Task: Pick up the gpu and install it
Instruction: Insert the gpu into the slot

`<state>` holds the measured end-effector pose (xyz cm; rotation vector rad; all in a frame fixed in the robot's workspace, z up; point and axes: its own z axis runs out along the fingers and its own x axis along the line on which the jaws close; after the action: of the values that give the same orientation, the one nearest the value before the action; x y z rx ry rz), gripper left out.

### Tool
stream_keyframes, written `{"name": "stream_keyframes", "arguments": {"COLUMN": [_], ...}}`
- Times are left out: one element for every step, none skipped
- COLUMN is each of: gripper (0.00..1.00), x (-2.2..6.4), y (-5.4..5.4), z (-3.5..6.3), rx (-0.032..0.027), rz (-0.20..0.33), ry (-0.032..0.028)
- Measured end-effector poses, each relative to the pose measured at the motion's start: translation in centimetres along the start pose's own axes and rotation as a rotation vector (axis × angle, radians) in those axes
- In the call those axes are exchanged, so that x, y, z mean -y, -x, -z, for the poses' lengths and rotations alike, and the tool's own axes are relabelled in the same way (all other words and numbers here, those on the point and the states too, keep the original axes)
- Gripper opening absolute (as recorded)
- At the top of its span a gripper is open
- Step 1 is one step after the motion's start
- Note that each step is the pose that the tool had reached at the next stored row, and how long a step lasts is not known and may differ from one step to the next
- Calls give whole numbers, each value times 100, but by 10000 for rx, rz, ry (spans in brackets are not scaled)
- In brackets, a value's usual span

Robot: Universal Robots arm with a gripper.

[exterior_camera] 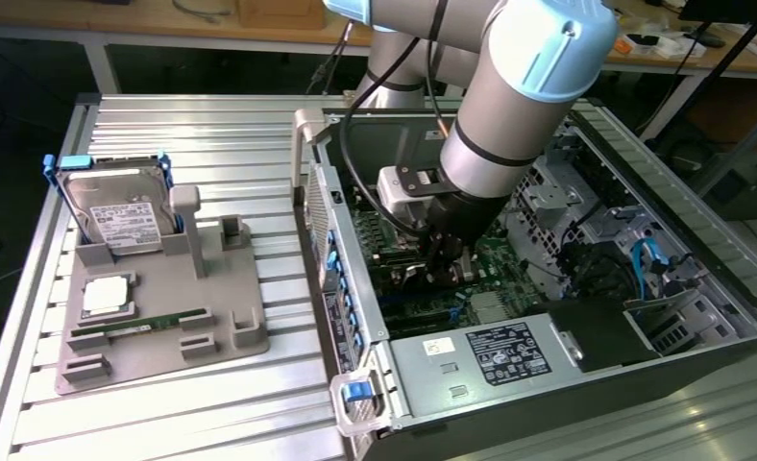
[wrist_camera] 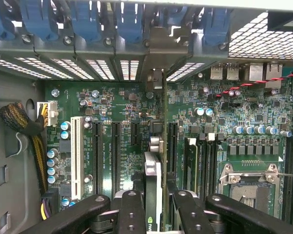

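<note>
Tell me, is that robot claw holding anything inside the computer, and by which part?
Yes. The gripper holds the gpu edge-on, its fingers clamping the card's two faces at the edge farthest from the motherboard.

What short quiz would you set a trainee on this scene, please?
1. True or false: the pincer grips the gpu inside the computer case.
2. Where does the hard drive stand? A: in the case. B: in the grey holder on the exterior view's left. C: in the pincer.
3. What colour is the memory stick lying in that holder?

Key: 1 true; 2 B; 3 green.
</note>
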<state>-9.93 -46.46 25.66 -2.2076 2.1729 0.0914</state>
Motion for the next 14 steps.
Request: {"name": "stream_keyframes", "arguments": {"gripper": [27, 27, 27, 27, 27, 27, 27, 27, 27, 27, 27, 27, 27, 27], "x": [0, 0, 0, 0, 0, 0, 0, 0, 0, 0, 0, 0, 0, 1], "y": [0, 0, -1, -1, -1, -1, -2, -2, -2, -2, -2, -2, -2, -2], "z": [0, -1, -7, -10, -16, -19, -20, -20, -21, -22, -22, -23, -28, -36], "rx": [0, -1, 2, 1, -2, -1, -1, -1, -1, 0, 0, 0, 2, 3], "rz": [0, 0, 0, 0, 0, 0, 0, 0, 0, 0, 0, 0, 0, 1], "ry": [0, 1, -1, 0, 1, 0, 1, 1, 1, 0, 1, 0, -1, -2]}}
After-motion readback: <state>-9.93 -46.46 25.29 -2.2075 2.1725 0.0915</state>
